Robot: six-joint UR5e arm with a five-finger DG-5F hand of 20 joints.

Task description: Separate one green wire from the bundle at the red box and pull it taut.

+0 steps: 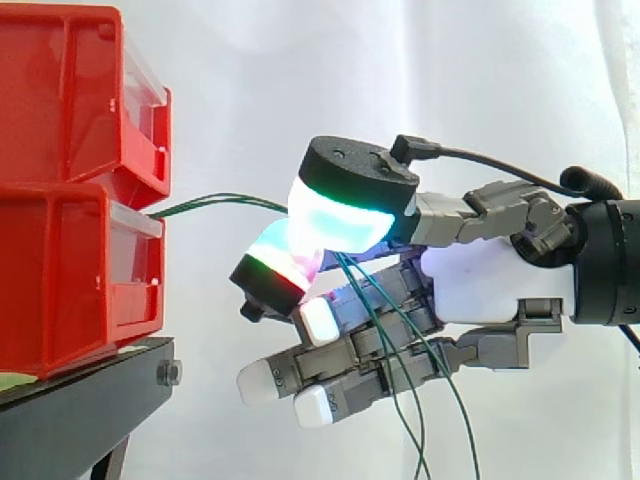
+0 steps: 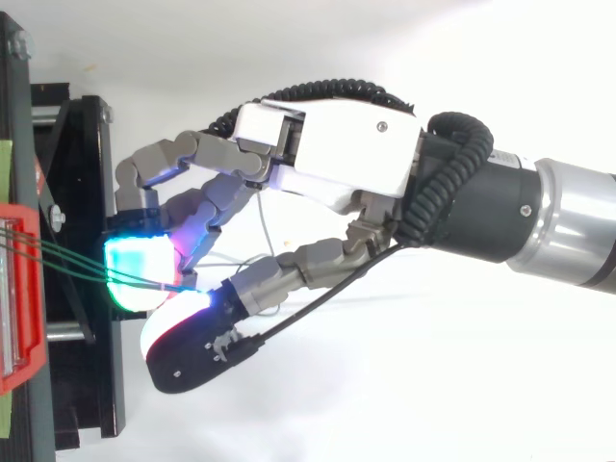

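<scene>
Thin green wires (image 1: pixel 222 201) are shown leaving the top front edge of the lower red plastic bin (image 1: pixel 70 275), close together and nearly level, and are clamped between two glowing pads (image 1: pixel 340 218) of the grey-and-white robot hand (image 1: pixel 490 285). One pad is lit green and cyan, the other magenta and red. How many strands are caught in the pinch cannot be told. Behind the pinch, several green strands hang slack across the other fingers, whose white pads (image 1: pixel 262 381) are held apart from the wires' level run. An upper red plastic bin (image 1: pixel 70 90) is stacked on the lower. Clear front panels are fitted to both, and their contents cannot be made out. The bins are carried on a black stand (image 1: pixel 85 410) before a white curtain (image 1: pixel 420 70).
</scene>
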